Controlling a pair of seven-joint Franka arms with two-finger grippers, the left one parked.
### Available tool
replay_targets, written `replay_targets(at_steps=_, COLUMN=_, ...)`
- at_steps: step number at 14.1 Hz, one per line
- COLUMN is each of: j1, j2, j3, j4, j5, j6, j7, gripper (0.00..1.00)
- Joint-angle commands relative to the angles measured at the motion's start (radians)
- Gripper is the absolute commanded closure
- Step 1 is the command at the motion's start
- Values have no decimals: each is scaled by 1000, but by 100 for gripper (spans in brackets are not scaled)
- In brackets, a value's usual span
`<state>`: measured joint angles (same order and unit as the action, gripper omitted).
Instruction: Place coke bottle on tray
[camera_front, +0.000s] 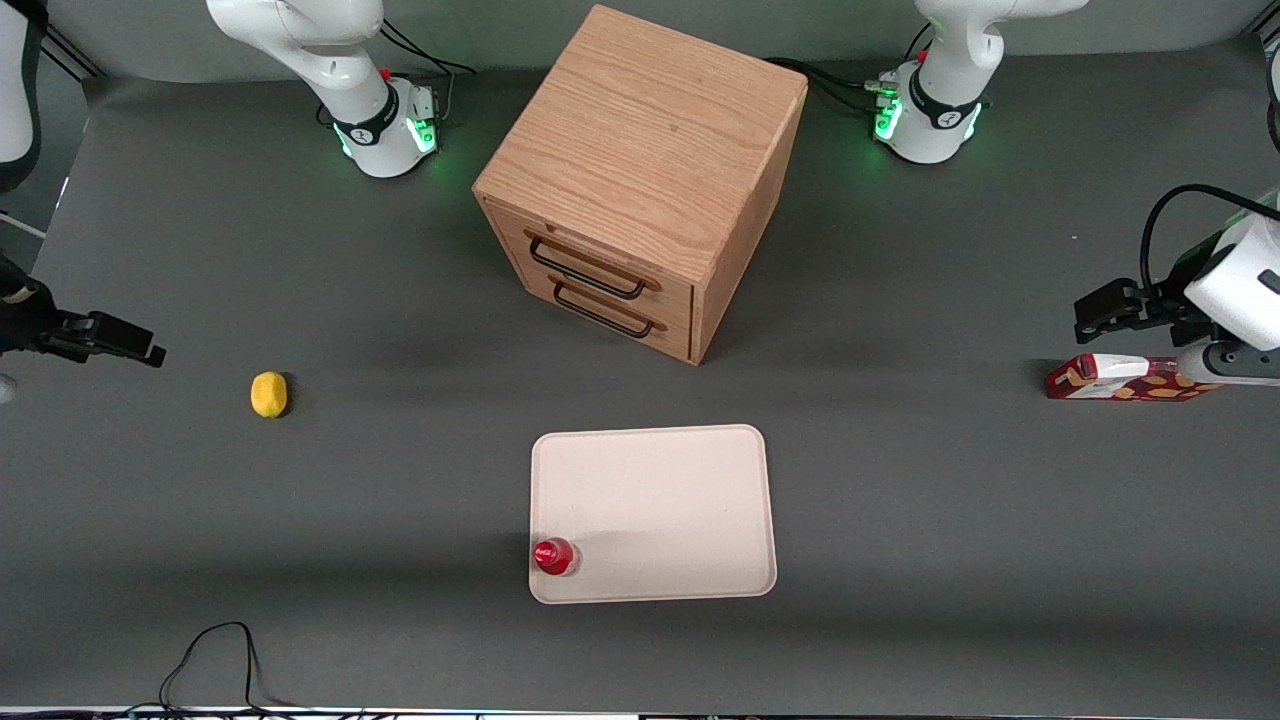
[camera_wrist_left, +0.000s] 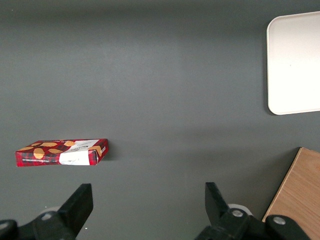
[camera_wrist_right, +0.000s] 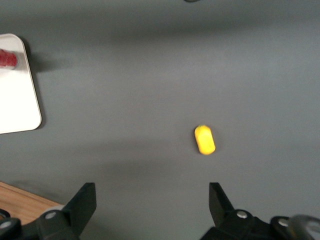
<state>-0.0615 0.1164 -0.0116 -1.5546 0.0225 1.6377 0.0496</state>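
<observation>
Coke bottle (camera_front: 555, 556) upright on tray (camera_front: 670, 500) corner; likely light, slick, tippy: grip mid-body. Tool (camera_wrist_right: 150, 202) spread, empty, near lemon (camera_front: 268, 393).

The front view looks down from high over the whole table, facing the arms. The right wrist view looks straight down past the open gripper (camera_wrist_right: 152, 205), held high. Both share the lemon (camera_front: 268, 394) and the tray (camera_wrist_right: 20, 107) corner.
</observation>
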Motion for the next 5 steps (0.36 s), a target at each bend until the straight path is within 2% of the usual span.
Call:
replay_targets(at_steps=1, j1=26, j2=-20, j3=33, j4=-5, j5=-27, j6=-36, j7=81, gripper=0)
replay_targets(at_steps=3, j1=122, j2=-20, j3=-58, j4=-13, j5=-27, j6=-45, j7=76, gripper=0)
replay_targets(at_steps=4, j1=149, j2=-20, j3=-91, j4=-13, j5=-27, j6=-47, j7=73, gripper=0)
replay_targets(at_steps=5, j1=137, j2=-20, j3=-91, j4=-12, j5=-20, j6=-48, j7=70, gripper=0)
